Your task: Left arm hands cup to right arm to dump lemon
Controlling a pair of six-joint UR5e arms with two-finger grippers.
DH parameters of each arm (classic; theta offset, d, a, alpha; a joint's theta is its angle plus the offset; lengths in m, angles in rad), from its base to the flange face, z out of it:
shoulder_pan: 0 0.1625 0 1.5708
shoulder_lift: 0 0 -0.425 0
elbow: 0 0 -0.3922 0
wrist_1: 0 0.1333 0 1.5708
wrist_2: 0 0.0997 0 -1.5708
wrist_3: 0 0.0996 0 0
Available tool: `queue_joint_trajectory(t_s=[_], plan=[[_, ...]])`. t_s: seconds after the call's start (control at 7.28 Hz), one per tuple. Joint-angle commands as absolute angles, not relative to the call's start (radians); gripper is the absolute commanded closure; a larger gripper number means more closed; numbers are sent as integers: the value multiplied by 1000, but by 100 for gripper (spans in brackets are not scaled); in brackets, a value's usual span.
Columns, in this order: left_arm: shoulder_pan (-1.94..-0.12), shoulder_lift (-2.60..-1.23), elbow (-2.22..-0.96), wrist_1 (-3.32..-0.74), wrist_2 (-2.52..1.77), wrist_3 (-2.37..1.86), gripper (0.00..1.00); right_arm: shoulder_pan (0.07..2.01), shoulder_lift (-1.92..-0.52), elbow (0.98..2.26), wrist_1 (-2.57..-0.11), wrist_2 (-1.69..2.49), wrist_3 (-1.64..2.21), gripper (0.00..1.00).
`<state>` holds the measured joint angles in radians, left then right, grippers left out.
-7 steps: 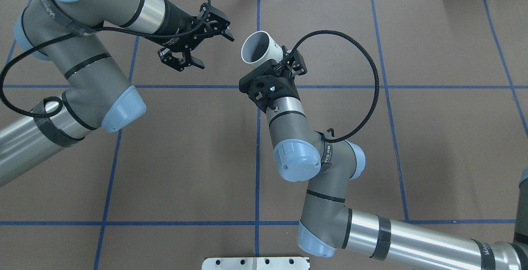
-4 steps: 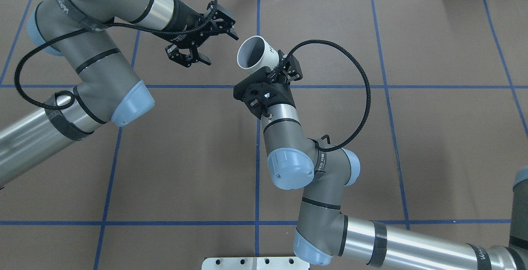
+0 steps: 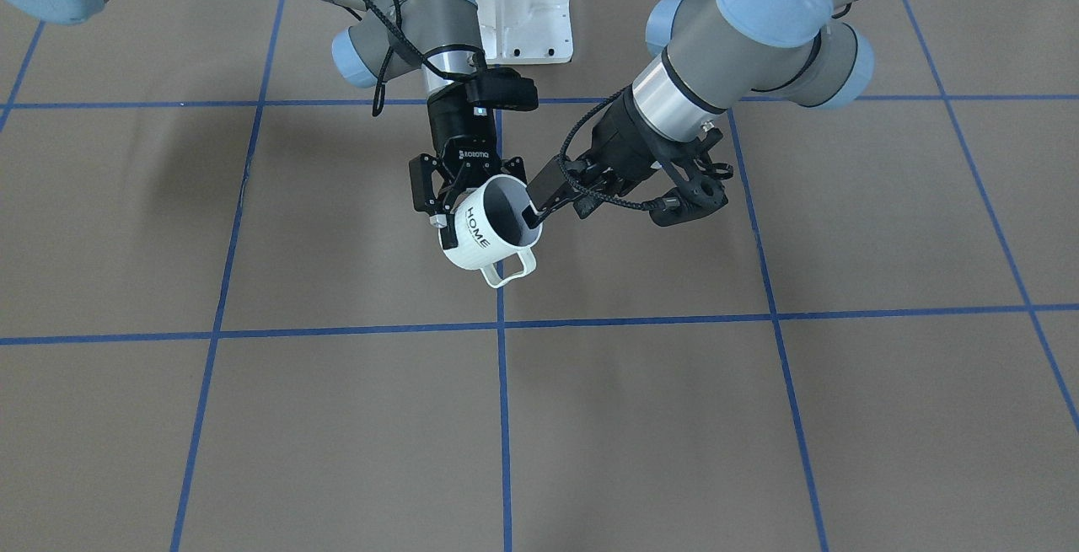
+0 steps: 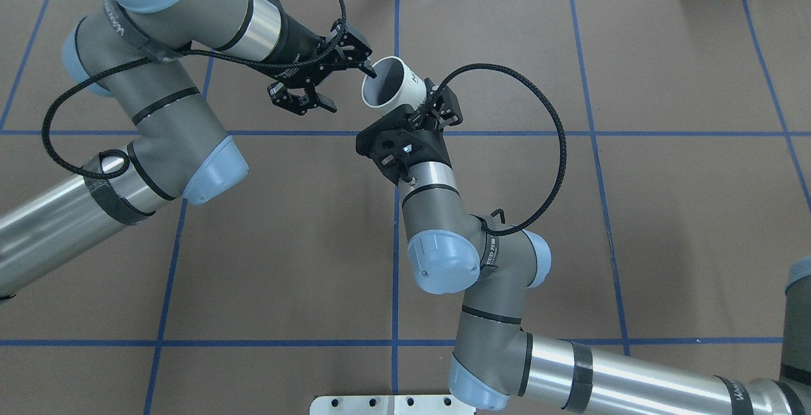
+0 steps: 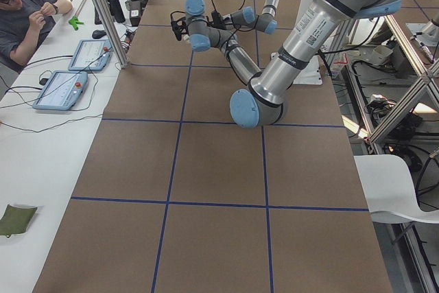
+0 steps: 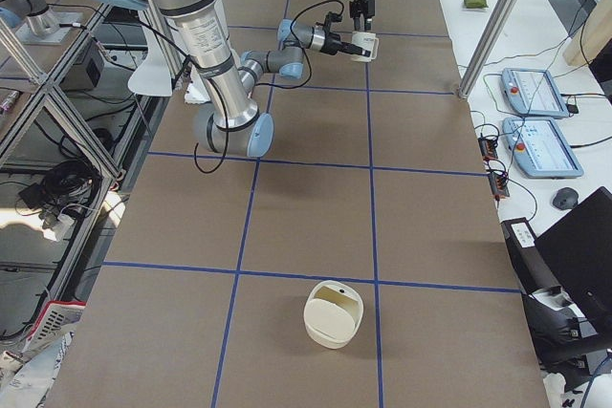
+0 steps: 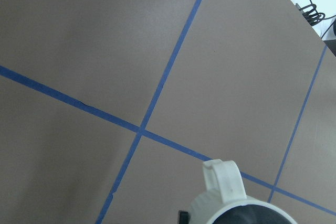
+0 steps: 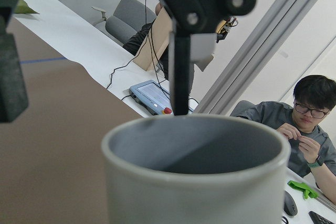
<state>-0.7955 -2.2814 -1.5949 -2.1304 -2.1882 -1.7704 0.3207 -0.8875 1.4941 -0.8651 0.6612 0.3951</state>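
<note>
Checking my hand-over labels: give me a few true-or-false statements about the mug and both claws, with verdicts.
1. The right claw grips the mug. True.
2. The left claw is shut. False: it is open, with one finger at the mug's rim.
3. The mug stands upright on the table. False: it is held above the table, tilted.
4. The mug's side bears the word "HOME". True.

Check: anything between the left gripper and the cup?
Nothing. The open left gripper has one finger at the rim of the cup in the overhead view; contact unclear. Right gripper holds it.
</note>
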Motion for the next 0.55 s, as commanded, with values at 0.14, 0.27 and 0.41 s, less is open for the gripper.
queue_joint_trajectory(t_s=[0.14, 0.27, 0.41], plan=[[-767, -2283, -1595, -2132, -2189, -1770, 21, 316, -888, 1494, -865, 660, 403, 94], [-764, -2281, -1595, -2132, -2187, -1769, 27, 310, -890, 1494, -865, 658, 403, 94], [-764, -2281, -1592, -2132, -2187, -1769, 33, 308, -890, 1494, -865, 657, 403, 94]])
